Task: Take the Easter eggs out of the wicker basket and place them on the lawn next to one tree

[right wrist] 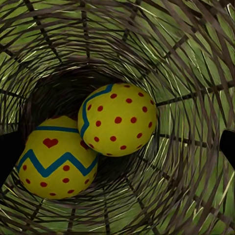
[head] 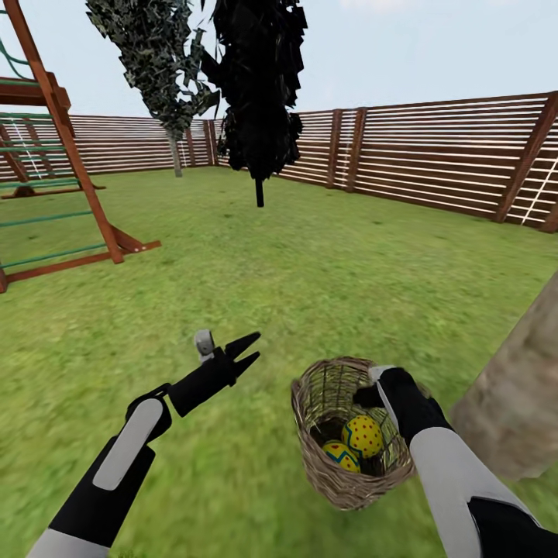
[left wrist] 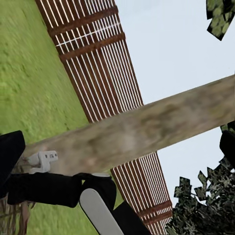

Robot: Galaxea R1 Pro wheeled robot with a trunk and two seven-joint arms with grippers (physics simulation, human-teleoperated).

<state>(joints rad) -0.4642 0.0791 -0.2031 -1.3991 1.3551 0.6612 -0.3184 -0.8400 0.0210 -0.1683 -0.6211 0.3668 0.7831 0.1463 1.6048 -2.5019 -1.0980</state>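
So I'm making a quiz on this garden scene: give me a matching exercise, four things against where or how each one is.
Things:
1. Easter eggs
2. left gripper
3. tree trunk
4. wooden climbing frame

Places or states:
A. far left of the lawn
B. open above the grass
C. inside the wicker basket
D. right of the basket

Pairs: 1-C, 2-B, 3-D, 4-A

The lawn [head: 325,271] is a flat, slightly patchy green surface bounded by a slatted wooden fence [head: 449,155]. Held above it by my right gripper: the wicker basket [head: 329,473], near a pale tree trunk [head: 515,403]. Resting directly on it: a wooden climbing frame [head: 70,155]; a black-leaved tree [head: 260,85]; a dark green-leaved tree [head: 159,62].
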